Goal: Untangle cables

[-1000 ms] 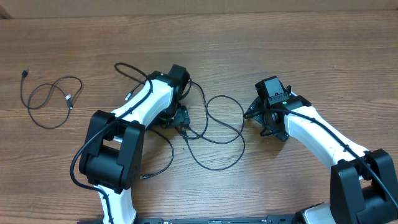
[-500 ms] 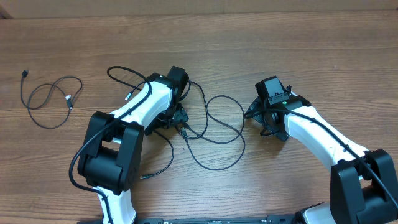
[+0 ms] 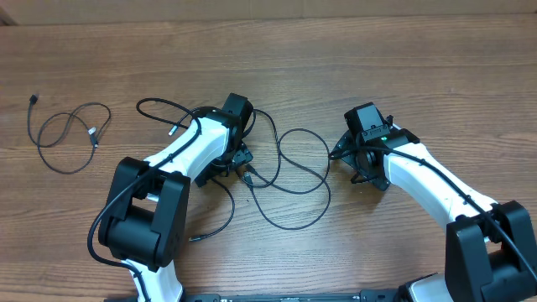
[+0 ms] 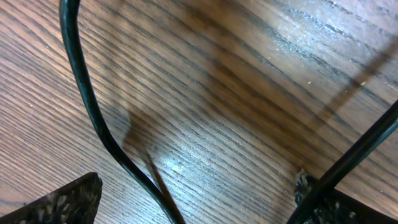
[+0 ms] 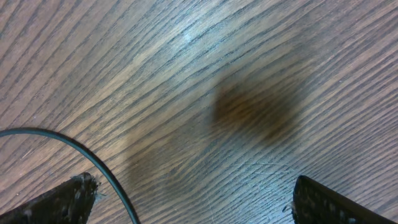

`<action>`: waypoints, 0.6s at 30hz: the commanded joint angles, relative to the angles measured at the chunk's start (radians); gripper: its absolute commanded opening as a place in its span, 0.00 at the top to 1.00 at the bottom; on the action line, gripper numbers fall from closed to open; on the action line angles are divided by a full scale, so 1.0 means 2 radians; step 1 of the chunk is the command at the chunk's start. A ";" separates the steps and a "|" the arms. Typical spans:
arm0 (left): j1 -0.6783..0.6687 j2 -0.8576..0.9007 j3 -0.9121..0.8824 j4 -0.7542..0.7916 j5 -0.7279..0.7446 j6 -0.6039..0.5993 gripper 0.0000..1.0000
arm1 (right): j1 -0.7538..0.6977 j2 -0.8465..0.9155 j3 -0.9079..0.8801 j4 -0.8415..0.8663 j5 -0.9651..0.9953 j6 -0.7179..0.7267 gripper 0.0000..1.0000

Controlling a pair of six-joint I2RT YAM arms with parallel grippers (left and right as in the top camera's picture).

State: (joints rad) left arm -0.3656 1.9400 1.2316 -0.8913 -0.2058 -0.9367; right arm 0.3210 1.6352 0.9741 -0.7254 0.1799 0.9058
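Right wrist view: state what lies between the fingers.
Bare wood table, plus one cable curving past one finger of the open right gripper. The right wrist view shows it.

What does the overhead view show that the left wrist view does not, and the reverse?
Only overhead: the white-and-black left arm and right arm, the right gripper open beside the tangle, the loose tangle of thin black cables mid-table, and a separate thin black cable loop lying apart at the far left.
Only left wrist: the left gripper seen close up, its speckled dark fingertips spread wide, a curved black strand running between them and a straight black strand by the opposite tip.
Both: the brown wooden table and black cable.
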 commanded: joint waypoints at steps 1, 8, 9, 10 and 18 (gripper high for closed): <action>0.016 0.034 -0.027 -0.003 -0.019 -0.005 0.00 | -0.001 -0.008 -0.003 0.003 -0.001 0.004 0.00; 0.046 0.034 -0.048 0.002 -0.018 0.001 0.00 | -0.001 -0.008 -0.003 0.003 -0.001 0.004 0.00; 0.052 0.034 -0.053 0.006 -0.017 0.008 0.00 | -0.001 -0.008 -0.003 0.003 -0.001 0.004 0.00; 0.057 0.034 -0.058 0.013 -0.015 0.018 0.00 | -0.001 -0.008 -0.003 0.003 -0.001 0.004 0.00; 0.075 0.034 -0.082 0.069 0.047 0.132 0.32 | -0.001 -0.008 -0.003 0.003 -0.001 0.004 0.00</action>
State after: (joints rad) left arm -0.2291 1.9045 1.1496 -0.7376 -0.1223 -0.7914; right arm 0.3210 1.6352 0.9741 -0.7250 0.1795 0.9058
